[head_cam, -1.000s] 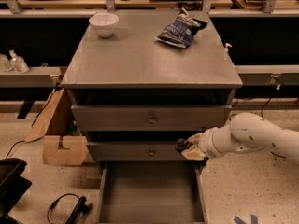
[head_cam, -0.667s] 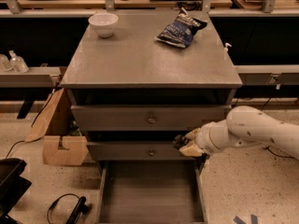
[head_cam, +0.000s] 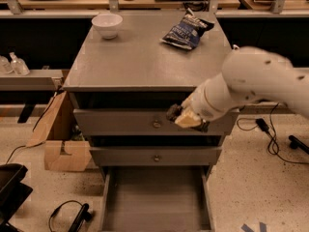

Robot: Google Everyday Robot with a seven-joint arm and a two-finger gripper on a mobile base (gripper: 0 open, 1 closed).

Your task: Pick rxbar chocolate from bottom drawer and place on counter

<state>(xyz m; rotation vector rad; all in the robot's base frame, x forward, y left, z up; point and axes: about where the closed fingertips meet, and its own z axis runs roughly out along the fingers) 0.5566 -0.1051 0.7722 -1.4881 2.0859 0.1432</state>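
Observation:
The bottom drawer (head_cam: 155, 197) is pulled open at the foot of the grey cabinet, and its flat grey floor shows nothing lying on it. My gripper (head_cam: 185, 116) hangs off the white arm in front of the upper drawer front, right of its knob and just below the counter's front edge. A small dark piece shows at its tip; I cannot tell whether this is the rxbar chocolate. The counter (head_cam: 140, 57) is the wide grey top of the cabinet.
A white bowl (head_cam: 106, 24) stands at the counter's back left and a dark blue snack bag (head_cam: 187, 30) lies at its back right. A cardboard box (head_cam: 60, 144) sits on the floor to the left. Cables (head_cam: 270, 134) lie on the floor to the right.
The arm has risen from the level of the middle drawer front to the upper drawer front, close under the counter's edge.

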